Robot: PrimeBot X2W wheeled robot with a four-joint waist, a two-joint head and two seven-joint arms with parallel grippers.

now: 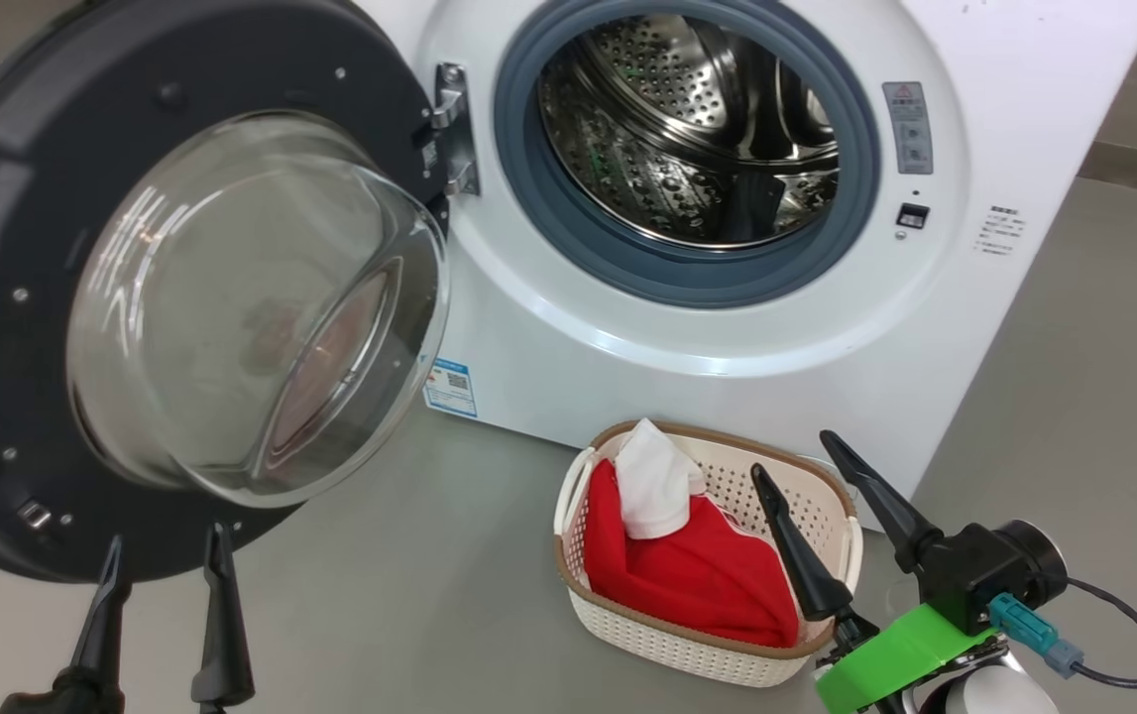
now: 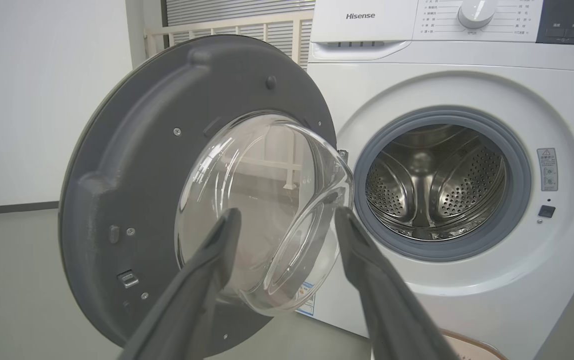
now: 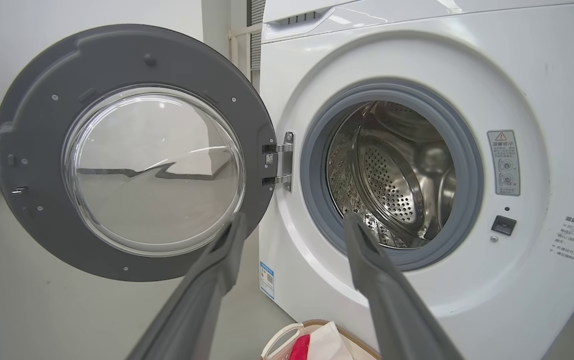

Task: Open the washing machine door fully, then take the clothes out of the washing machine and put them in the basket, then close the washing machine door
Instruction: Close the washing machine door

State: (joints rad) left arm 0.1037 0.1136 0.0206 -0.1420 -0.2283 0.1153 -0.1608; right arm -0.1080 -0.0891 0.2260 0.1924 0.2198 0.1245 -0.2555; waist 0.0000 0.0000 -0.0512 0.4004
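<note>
The white washing machine (image 1: 717, 337) stands with its round door (image 1: 33, 228) swung wide open to the left on its hinge; the steel drum (image 1: 697, 129) looks bare. On the floor in front sits the cream basket (image 1: 687, 645), holding the red and white clothes (image 1: 697, 575). My left gripper (image 1: 167, 540) is open just below the door's lower rim, apart from it. Open too, my right gripper (image 1: 794, 451) hangs over the basket's right side with nothing between its fingers. Door (image 2: 131, 200) (image 3: 31, 130) and drum (image 2: 437, 185) (image 3: 392, 175) also show in both wrist views.
Grey floor (image 1: 380, 595) runs in front of the machine and to its right. A white wall (image 2: 31, 100) and a pale railing (image 2: 226, 25) stand behind the door. A black cable (image 1: 1133, 635) trails from my right wrist. The basket edge (image 3: 276, 340) and the clothes (image 3: 317, 345) peek below my right fingers.
</note>
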